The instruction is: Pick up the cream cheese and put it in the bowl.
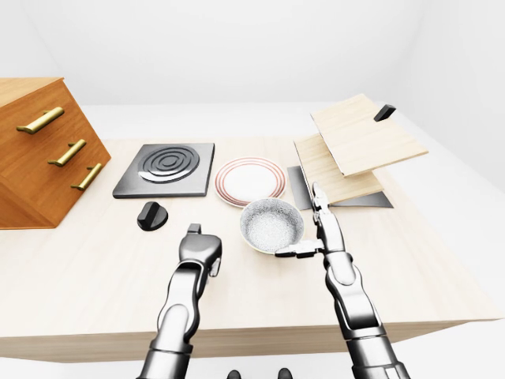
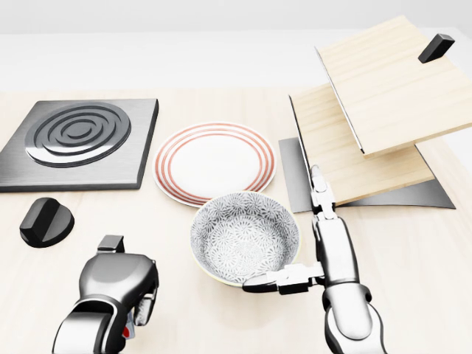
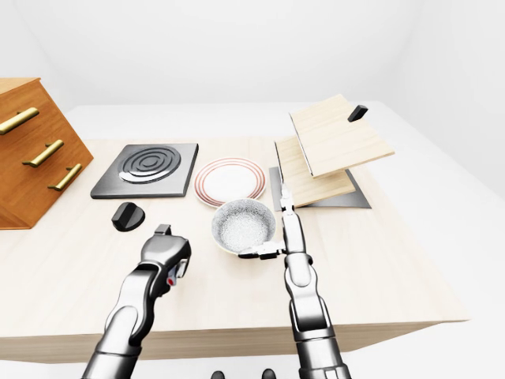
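Observation:
The patterned grey bowl (image 2: 243,236) stands on the wooden table, below the striped plate in the head view. My left hand (image 2: 118,284) is to the bowl's left, low over the table, with its fingers curled shut. A small red-and-white piece of the cream cheese (image 2: 137,313) shows under the fingers; the rest is hidden. My right hand (image 2: 299,258) is open at the bowl's right rim. Its fingers (image 2: 318,193) point up the view and its thumb lies along the bowl's lower rim.
A red-ringed plate (image 2: 214,158) lies above the bowl and a black stove plate (image 2: 77,140) lies to its left. A black knob (image 2: 46,221) sits below the stove plate. Tilted wooden boards (image 2: 369,133) lie on a grey tray at right. A wooden drawer cabinet (image 1: 39,150) stands at far left.

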Motion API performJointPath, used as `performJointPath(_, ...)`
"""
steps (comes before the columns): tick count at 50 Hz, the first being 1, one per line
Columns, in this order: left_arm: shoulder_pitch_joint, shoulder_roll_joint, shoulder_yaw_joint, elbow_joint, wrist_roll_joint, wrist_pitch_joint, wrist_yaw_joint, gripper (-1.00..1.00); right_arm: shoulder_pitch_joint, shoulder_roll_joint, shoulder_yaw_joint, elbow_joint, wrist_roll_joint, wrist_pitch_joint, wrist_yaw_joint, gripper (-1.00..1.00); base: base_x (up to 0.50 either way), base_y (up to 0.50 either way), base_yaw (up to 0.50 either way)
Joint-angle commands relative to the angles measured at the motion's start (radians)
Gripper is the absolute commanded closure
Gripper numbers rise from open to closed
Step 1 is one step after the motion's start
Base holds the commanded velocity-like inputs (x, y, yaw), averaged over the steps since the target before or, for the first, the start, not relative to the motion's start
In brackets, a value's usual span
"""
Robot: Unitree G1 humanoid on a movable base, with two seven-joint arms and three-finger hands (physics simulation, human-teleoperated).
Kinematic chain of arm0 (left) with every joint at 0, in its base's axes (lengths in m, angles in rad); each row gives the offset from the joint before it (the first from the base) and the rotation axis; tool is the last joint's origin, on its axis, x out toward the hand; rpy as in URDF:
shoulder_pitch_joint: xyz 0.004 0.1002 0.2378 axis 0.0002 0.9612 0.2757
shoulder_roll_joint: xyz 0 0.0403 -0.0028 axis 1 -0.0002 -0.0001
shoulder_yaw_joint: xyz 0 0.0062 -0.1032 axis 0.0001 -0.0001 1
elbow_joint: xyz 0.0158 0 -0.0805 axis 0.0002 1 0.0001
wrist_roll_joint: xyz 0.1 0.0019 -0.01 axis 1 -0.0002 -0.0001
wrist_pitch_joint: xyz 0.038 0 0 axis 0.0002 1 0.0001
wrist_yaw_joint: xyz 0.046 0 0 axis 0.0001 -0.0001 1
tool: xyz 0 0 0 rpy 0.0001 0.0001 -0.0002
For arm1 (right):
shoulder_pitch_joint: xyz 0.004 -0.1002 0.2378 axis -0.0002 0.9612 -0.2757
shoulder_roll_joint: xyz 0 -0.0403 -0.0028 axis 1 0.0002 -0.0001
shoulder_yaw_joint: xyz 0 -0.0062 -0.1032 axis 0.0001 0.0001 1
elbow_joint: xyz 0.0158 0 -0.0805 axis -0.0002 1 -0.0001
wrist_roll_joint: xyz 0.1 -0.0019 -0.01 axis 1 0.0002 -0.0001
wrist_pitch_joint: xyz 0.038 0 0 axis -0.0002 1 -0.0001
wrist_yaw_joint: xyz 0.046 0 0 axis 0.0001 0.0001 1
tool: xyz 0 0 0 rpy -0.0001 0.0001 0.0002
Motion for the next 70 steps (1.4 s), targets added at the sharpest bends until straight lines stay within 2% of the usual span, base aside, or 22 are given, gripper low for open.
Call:
performJointPath(1, -0.002, -0.011, 0.007, -0.206, -0.008, 0.0, -0.155, 1.0, -0.009, 0.001, 0.0, -0.001, 0.004, 0.0, 0.001, -1.0, 0.0, 0.0, 0.0)
performJointPath(5, -0.017, -0.022, 0.006, -0.285, 0.014, 0.0, -0.214, 1.0, -0.006, 0.002, 0.001, -0.009, 0.003, 0.0, 0.001, -1.0, 0.0, 0.0, 0.0)
performJointPath(15, -0.067, -0.059, -0.001, -0.407, 0.076, 0.0, -0.214, 1.0, -0.003, -0.001, -0.002, -0.015, 0.008, 0.0, 0.003, -1.0, 0.0, 0.0, 0.0)
performJointPath(26, -0.148, -0.112, -0.035, -0.441, 0.137, 0.0, -0.214, 1.0, -0.002, -0.001, -0.002, -0.017, 0.008, 0.0, 0.004, -1.0, 0.0, 0.0, 0.0)
performJointPath(41, -0.253, -0.214, -0.118, -0.295, 0.207, 0.0, -0.214, 1.0, 0.001, -0.005, -0.009, -0.028, 0.018, 0.0, 0.01, -1.0, 0.0, 0.0, 0.0)
performJointPath(48, -0.331, -0.287, -0.155, -0.143, 0.225, 0.0, -0.214, 1.0, 0.008, -0.006, -0.011, -0.05, 0.022, 0.0, 0.015, -1.0, 0.0, 0.0, 0.0)
performJointPath(50, -0.341, -0.288, -0.158, -0.112, 0.237, 0.0, -0.214, 1.0, 0.009, -0.006, -0.011, -0.052, 0.022, 0.0, 0.015, -1.0, 0.0, 0.0, 0.0)
performJointPath(69, -0.505, -0.361, -0.153, 0.369, 0.143, 0.0, 0.136, 1.0, 0.041, -0.014, -0.025, -0.144, 0.041, 0.0, 0.032, -1.0, 0.0, 0.0, 0.0)
performJointPath(70, -0.506, -0.361, -0.154, 0.373, 0.141, 0.0, 0.139, 1.0, 0.041, -0.014, -0.025, -0.145, 0.041, 0.0, 0.033, -1.0, 0.0, 0.0, 0.0)
